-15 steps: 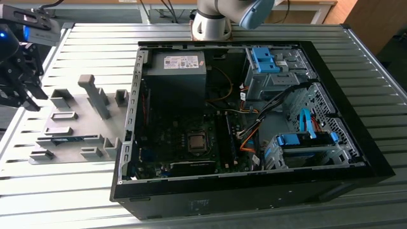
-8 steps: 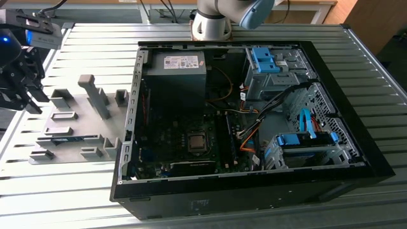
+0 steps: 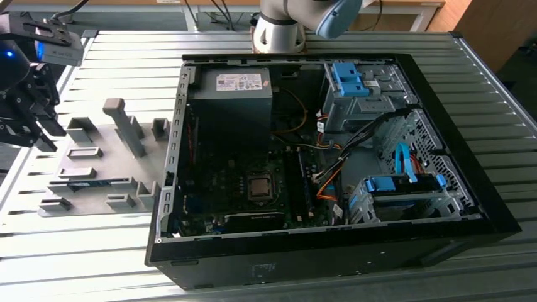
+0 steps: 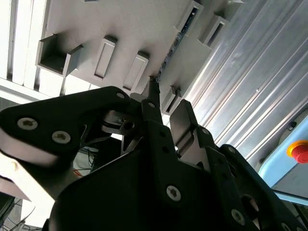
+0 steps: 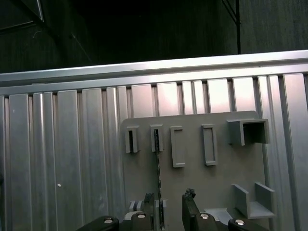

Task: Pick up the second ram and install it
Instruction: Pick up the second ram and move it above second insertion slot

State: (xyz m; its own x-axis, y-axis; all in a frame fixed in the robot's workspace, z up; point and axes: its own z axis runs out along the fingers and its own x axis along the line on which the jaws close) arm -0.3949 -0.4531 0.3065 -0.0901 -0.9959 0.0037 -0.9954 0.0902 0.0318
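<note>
Nearest in the exterior view is the ribbed metal table (image 3: 84,251). The open black computer case (image 3: 336,251) lies on its side on the table. Just inside the near wall of the case, toward the exterior view's right, sits a bright-blue drive bracket (image 3: 403,184). The processor socket (image 3: 260,187) is on the dark board to the left of that bracket.

On the table at the exterior view's left of the case lies a grey holder plate (image 3: 109,157) with raised blocks and slots. The second ram (image 3: 88,184) stands on edge in a slot in the nearer part of the plate, a thin blue-green strip lying left to right.

The gripper (image 3: 29,126) hangs at the left edge of this plate, a little farther back than the stick. In the first wrist view the gripper (image 5: 169,195) has its fingers spread apart and clamps nothing. The ram (image 5: 157,163) runs as a thin dark line from its slot toward the gap between them, close beside one finger. In the second wrist view one slim fingertip (image 4: 153,91) comes right up to the end of the ram (image 4: 174,43). I cannot tell whether it touches the stick or is only just above it.

Farther back inside the case are the grey power supply (image 3: 239,85) and a second blue bracket (image 3: 351,78) on the drive cage. Beyond the far wall of the case stands the arm's base (image 3: 281,31).
</note>
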